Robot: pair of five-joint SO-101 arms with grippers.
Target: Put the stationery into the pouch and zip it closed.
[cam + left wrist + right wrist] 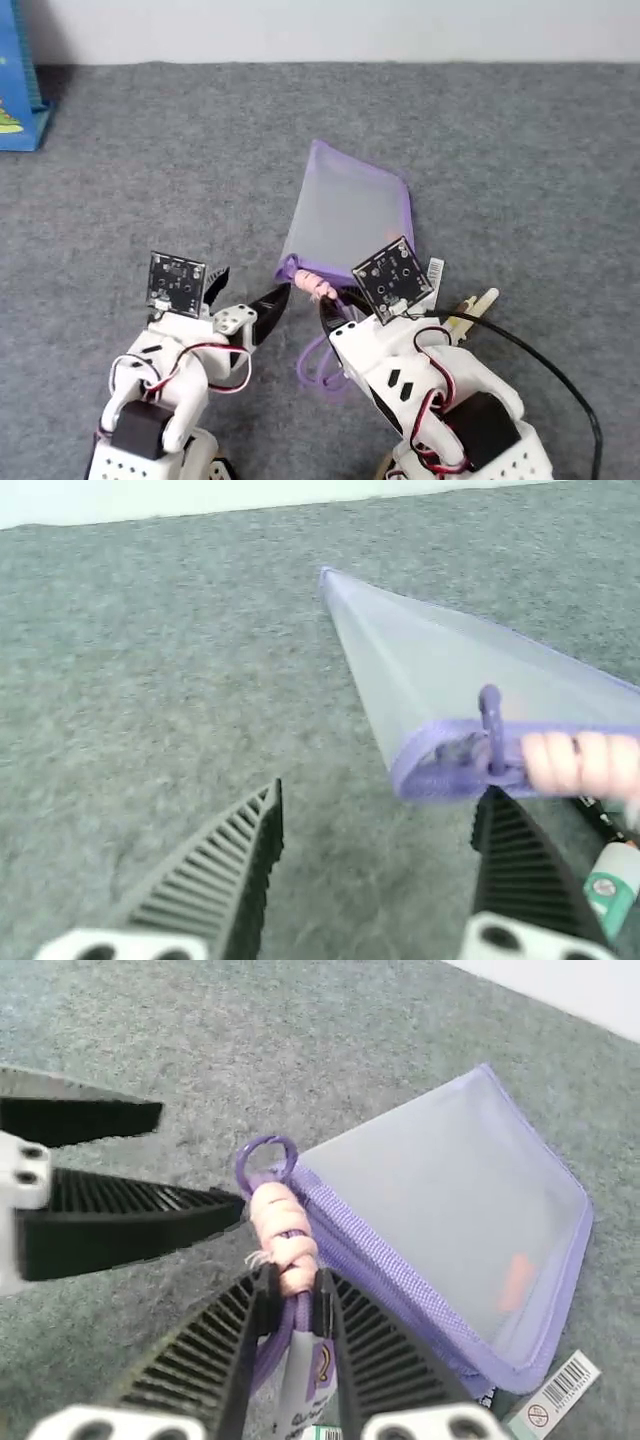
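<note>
Table: we see a grey fuzzy mat (pixel 520 170) w/ a white wall (pixel 320 30) at the back. A blue box (pixel 18 90) is cut off at the far left edge.
Pouch: the purple see-through pouch (pixel 345 215) is mid-mat, its near edge held up off the mat, just in front of both arms. Its zip edge is the side next to the pincers.
Zip ring: a purple zip ring (pixel 265 1160) sticks up at the pouch's near corner.
Pink bit: a pink coiled bit (pixel 280 1235) sits right by the zip ring, at the pouch edge.
Right gripper (pixel 290 1282): pincer squeezed together on the pink coiled bit. A white stick (pixel 298 1400) w/ print runs down between the fingers. We can't tell if it's one thing w/ the pink bit.
Left gripper (pixel 380 850): pincer wide apart, holding nothing. One finger is just under the pouch corner; touching or not, we can't tell.
Inside pouch: an orange blob (pixel 515 1275), too blurry to name.
Hidden: from above, the right arm covers the pouch's near right corner. A barcode tag (pixel 435 268) & a cream stick (pixel 478 303) peek out beside it. A purple cord (pixel 318 365) loops between the arms, its top end lost under the right gripper.
</note>
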